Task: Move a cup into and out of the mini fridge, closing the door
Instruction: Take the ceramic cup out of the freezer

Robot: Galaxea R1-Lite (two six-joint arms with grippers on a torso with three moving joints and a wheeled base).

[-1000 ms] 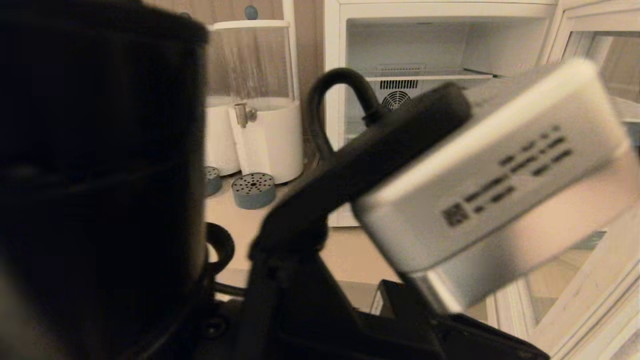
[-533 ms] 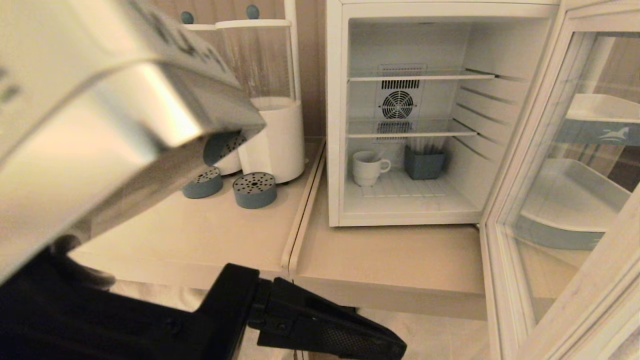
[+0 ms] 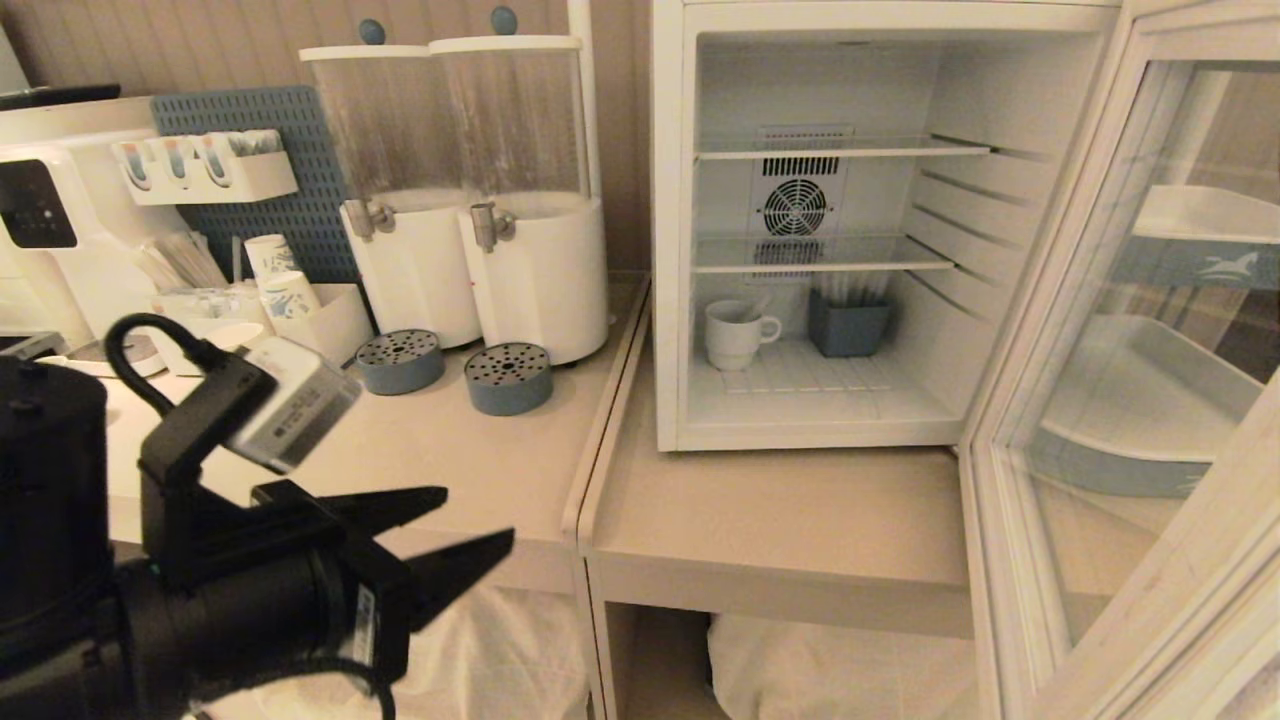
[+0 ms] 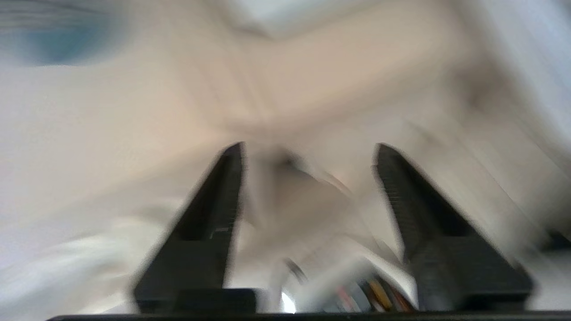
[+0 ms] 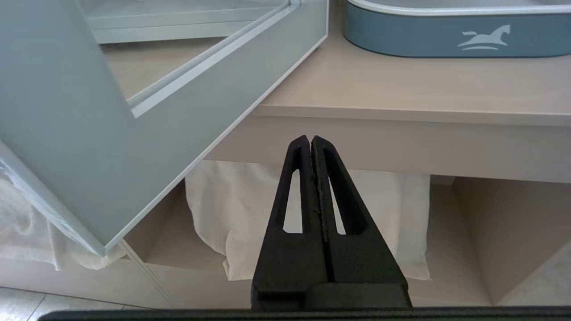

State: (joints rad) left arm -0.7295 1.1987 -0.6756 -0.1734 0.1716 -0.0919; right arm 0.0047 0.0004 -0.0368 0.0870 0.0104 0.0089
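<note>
Two counter edges meet between my left pincer (image 3: pixel 480 525), its fingers apart and empty off the front edge, and the mini fridge (image 3: pixel 670 250), door (image 3: pixel 1050 330) wide open, where the cup (image 3: pixel 735 335) sits well apart on the floor.

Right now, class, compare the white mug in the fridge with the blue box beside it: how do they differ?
The mug is white and round with a loop handle; the box is blue-grey, square-cornered and has no handle. The mug stands left, the box right and slightly further back. The mug is squat and plain; thin sticks rise from the box. Both stand upright on the fridge floor, apart.
</note>
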